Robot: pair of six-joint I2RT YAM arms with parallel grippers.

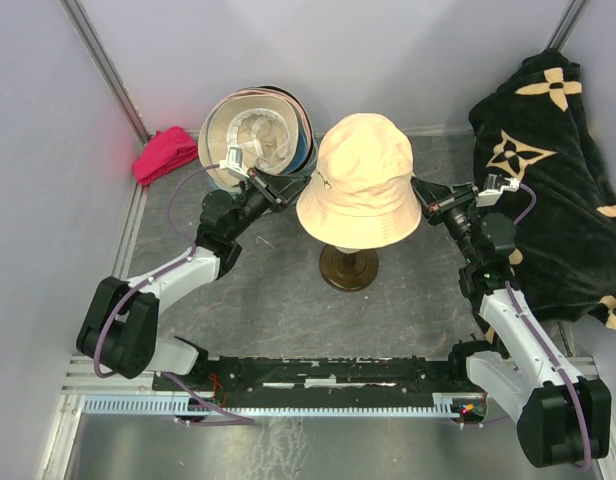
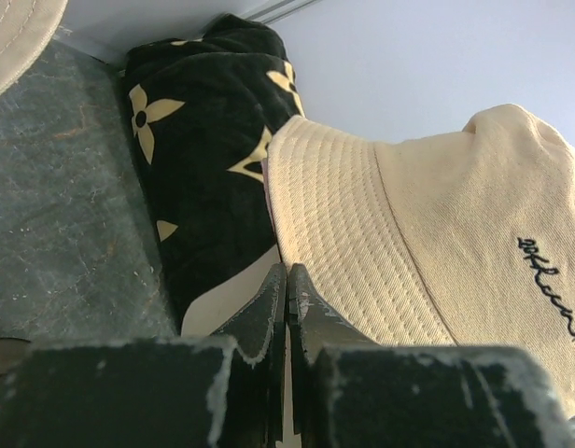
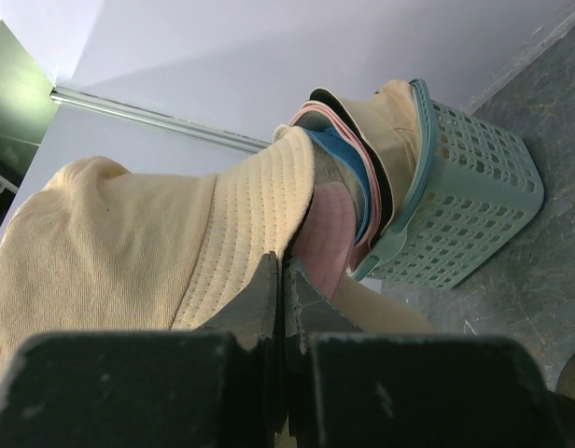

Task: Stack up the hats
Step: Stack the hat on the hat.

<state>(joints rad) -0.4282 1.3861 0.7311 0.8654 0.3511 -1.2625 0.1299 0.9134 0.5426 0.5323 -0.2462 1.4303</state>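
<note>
A cream hat [image 1: 363, 170] sits on top of a dark wooden stand [image 1: 348, 268] in the middle of the table. My left gripper [image 1: 288, 190] is at the left edge of its brim. In the left wrist view its jaws [image 2: 287, 273] are pressed together on the edge of the cream hat [image 2: 437, 205]. My right gripper [image 1: 418, 188] is shut on the opposite brim edge. The right wrist view shows the right gripper [image 3: 286, 261] with the cream hat [image 3: 110, 243] to its left and a pink underside [image 3: 325, 233] to its right. Several more hats [image 1: 256, 135] are nested in an upright teal basket [image 3: 465, 196].
A large black cloth with beige flower marks [image 1: 558, 170] is heaped at the right, close behind my right arm. A small magenta cloth [image 1: 166, 153] lies at the far left by the wall. Grey walls close in the back and both sides.
</note>
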